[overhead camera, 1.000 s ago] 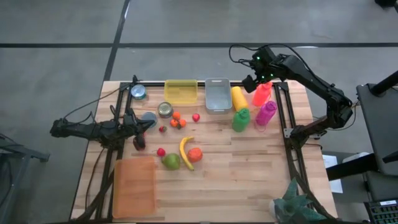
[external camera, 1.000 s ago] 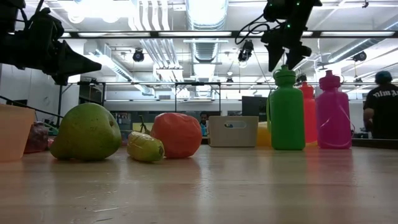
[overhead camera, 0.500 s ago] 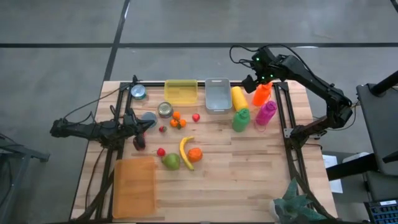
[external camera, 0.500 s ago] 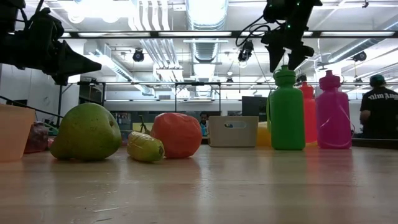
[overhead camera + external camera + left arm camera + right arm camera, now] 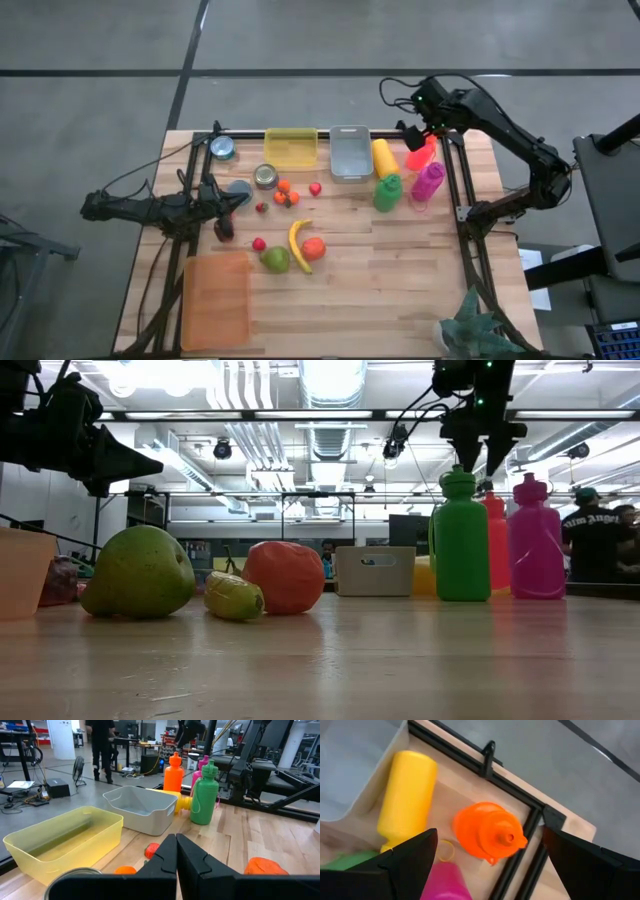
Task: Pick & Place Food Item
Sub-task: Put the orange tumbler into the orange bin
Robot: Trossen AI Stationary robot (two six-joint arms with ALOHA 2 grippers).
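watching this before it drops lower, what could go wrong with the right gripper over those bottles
The right gripper hangs open directly above the orange bottle. The pink bottle, green bottle and lying yellow bottle crowd close around it, so a descending finger could tip a neighbour. The orange bottle also stands near the table's back corner, so a knock might push it off.

Setting: robotics lab or open-plan workshop. Low view, upper half of frame: exposed ceiling with ducting (image 5: 250, 445) and strip lights (image 5: 330, 380). Left wrist view, upper left of frame: grey concrete floor, workbenches (image 5: 130, 742) with equipment, a floor fan (image 5: 78, 767), a person (image 5: 102, 745) standing. Low view, right edge: another person (image 5: 595, 540) at a bench. High view, centre: wooden table (image 5: 400, 290) with black metal frame on bare concrete floor (image 5: 100, 60).
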